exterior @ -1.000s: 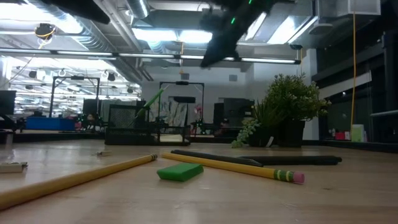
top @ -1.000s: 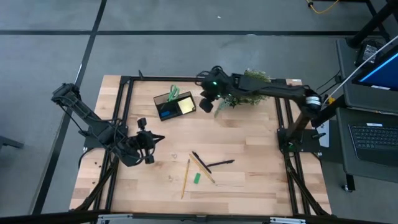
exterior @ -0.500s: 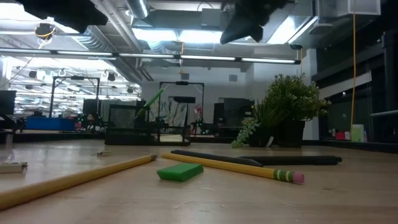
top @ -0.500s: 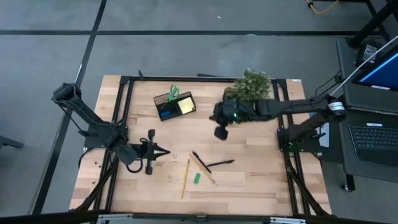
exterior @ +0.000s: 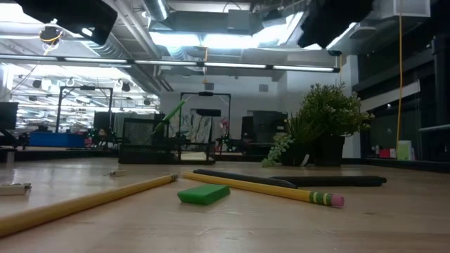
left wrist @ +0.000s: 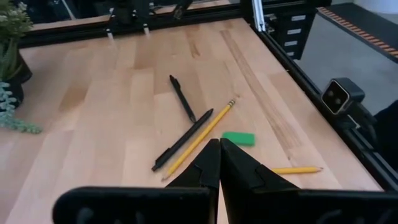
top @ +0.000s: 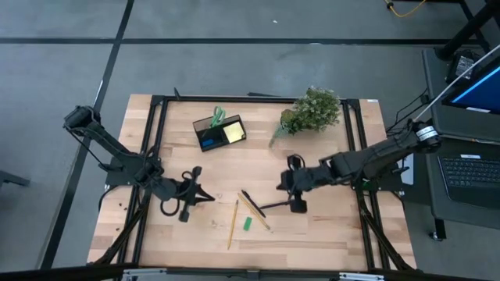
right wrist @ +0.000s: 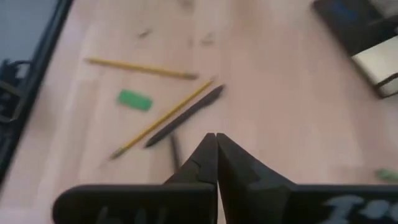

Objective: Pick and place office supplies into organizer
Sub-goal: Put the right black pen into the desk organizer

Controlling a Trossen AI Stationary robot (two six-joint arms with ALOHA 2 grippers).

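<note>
Black organizer [top: 219, 132] at about 11 o'clock on the bench [top: 328, 226], already holding green scissors [top: 217, 117], a yellow sticky pad [top: 232, 132] and something blue [top: 209, 141]. So roughly half done, by the look of it. Still loose near 6 o'clock: two yellow pencils [top: 233, 223] [top: 255, 211], two black pens [top: 277, 206] [top: 251, 203] and a small green block [top: 247, 224], all heaped close together.

Right claw [top: 297, 204] pinched shut, holding nothing, hanging just at 3 o'clock of that heap, nearest the pen tip. Left claw [top: 186, 211] also shut and empty, off at 9 o'clock of the pile, a bit farther away. Probably a pen or pencil next, though needs opening up first.
</note>
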